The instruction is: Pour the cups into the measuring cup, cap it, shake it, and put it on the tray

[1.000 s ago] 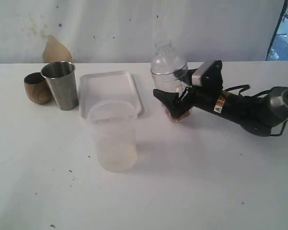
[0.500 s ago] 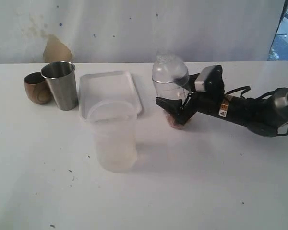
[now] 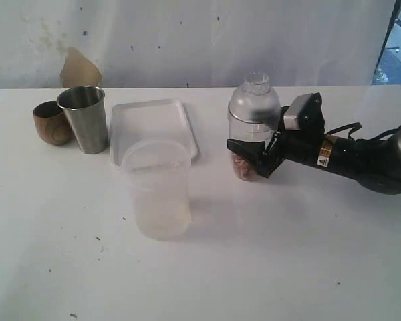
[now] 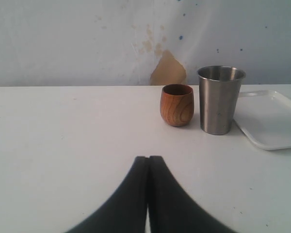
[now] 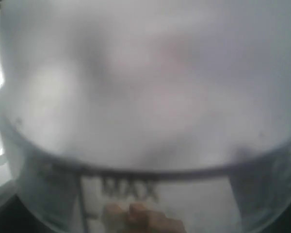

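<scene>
The right gripper [image 3: 252,159] is clamped on the tall clear plastic measuring cup [image 3: 254,124], which is capped. In the last second the cup has swung upright and drifted right, away from the flat white plastic tray [image 3: 154,114]. The shaking seems done, but the cup is not yet on the tray. The left gripper [image 4: 148,162] is pinched together and empty.

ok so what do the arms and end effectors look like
The right arm is black and tubular, with a silvery camera block at the wrist, a small orange warning label and a looped black cable. The left end effector has two curved, tapering black fingers.
</scene>
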{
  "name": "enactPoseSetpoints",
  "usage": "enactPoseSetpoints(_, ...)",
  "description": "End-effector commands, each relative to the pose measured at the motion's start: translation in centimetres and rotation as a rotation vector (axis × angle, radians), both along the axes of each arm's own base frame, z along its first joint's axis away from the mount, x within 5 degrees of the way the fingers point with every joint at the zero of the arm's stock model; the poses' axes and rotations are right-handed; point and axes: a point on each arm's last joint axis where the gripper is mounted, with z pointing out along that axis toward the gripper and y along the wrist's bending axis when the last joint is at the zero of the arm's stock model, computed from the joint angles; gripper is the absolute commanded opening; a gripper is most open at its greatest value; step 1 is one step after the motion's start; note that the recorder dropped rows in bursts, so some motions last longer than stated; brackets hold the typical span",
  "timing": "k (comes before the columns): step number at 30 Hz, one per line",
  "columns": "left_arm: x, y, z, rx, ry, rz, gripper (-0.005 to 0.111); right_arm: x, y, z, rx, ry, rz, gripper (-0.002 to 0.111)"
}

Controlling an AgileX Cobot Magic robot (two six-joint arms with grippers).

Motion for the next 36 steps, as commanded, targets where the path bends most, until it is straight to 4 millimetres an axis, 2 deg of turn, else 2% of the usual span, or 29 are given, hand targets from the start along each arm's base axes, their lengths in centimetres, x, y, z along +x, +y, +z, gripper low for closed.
enactPoseSetpoints(1,0.0,0.0,-0.1,0.003,-0.002,-0.004,0.0,-0.2,-2.1,-0.2,0.0,0.012,-0.042,0.0)
enactPoseSetpoints(8,0.0,0.0,-0.1,0.003,-0.002,-0.004,0.0,0.1,-2.8,-0.1,0.046,0.063,-0.085,0.0)
enactPoseSetpoints(11,0.0,0.0,-0.1,0.003,-0.002,-0.004,0.0,0.2,-2.9,0.4,0.06,0.058,-0.1,0.006)
enactPoseSetpoints(13,0.0,0.0,-0.1,0.003,-0.002,-0.004,0.0,0.2,-2.9,1.0,0.062,0.046,-0.101,0.02)
enactPoseSetpoints(16,0.0,0.0,-0.1,0.003,-0.002,-0.004,0.0,0.3,-3.0,1.8,0.073,0.036,-0.108,0.068)
enactPoseSetpoints(18,0.0,0.0,-0.1,0.003,-0.002,-0.004,0.0,0.3,-3.0,2.0,0.092,0.051,-0.118,0.082)
enactPoseSetpoints(23,0.0,0.0,-0.1,0.003,-0.002,-0.004,0.0,0.6,-3.3,1.0,0.0,0.11,-0.171,0.083)
enactPoseSetpoints(28,0.0,0.0,-0.1,0.003,-0.002,-0.004,0.0,0.6,-3.3,1.0,0.0,0.108,-0.162,0.083)
enactPoseSetpoints(32,0.0,0.0,-0.1,0.003,-0.002,-0.004,0.0,0.7,-3.5,0.4,-0.05,0.137,-0.193,0.094)
enactPoseSetpoints(34,0.0,0.0,-0.1,0.003,-0.002,-0.004,0.0,0.7,-3.6,0.3,-0.062,0.146,-0.194,0.105)
enactPoseSetpoints(36,0.0,0.0,-0.1,0.003,-0.002,-0.004,0.0,0.6,-3.5,0.4,-0.052,0.139,-0.184,0.105)
